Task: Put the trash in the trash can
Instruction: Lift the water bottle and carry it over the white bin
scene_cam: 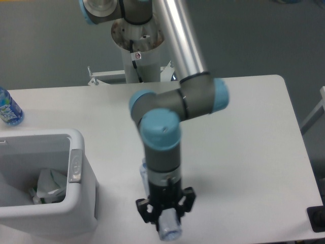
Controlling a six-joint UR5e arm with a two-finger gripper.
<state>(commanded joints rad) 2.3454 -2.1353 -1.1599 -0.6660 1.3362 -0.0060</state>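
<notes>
My gripper (166,213) hangs above the table's front edge, right of the trash can, pointing down. It is shut on a clear plastic bottle (170,232). One bottle end pokes out below the fingers; the other shows beside the wrist. The trash can (76,140), a white bin with a grey oval panel on its right wall, stands at the front left. A crumpled white carton (48,184) lies inside it.
A blue-labelled water bottle (7,108) stands at the table's far left edge behind the bin. A black object (317,218) sits off the front right corner. The arm's base post (138,61) stands behind the table.
</notes>
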